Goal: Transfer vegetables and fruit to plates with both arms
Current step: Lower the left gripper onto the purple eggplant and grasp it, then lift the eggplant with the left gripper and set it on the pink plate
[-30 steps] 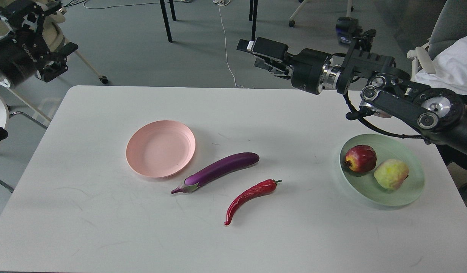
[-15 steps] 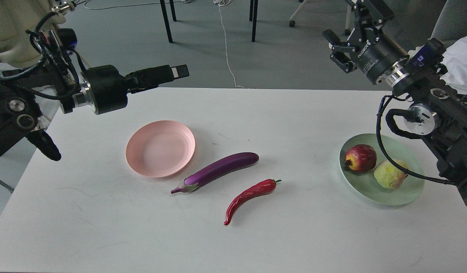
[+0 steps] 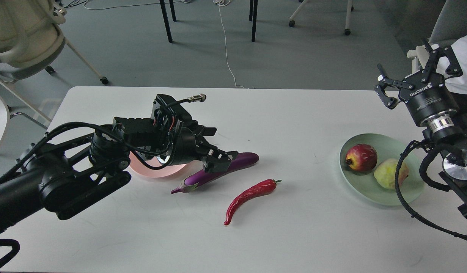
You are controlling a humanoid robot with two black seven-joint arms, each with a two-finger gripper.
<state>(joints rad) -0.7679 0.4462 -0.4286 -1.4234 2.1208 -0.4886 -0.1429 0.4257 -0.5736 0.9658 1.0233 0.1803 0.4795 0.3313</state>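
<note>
Since the frame 0.5 s ago, the left gripper [image 3: 217,157] has come down from above the counter's [image 3: 294,235] far left edge to the eggplant [image 3: 218,169], its fingers spread, 1 over the eggplant's middle, without clamping it. That arm now covers most of the pink plate [image 3: 157,170], just left of the long glossy purple eggplant. Near it to the right lies the curved glossy red chili pepper [image 3: 250,194], with bare white counter all round and in front. The right gripper [image 3: 417,77] has swung to the counter's right edge, held high, its claw fingers splayed and holding nothing. Below it the ridged green plate [image 3: 364,191] carries the round red fruit [image 3: 361,157] and lumpy yellow-green fruit [image 3: 388,174].
</note>
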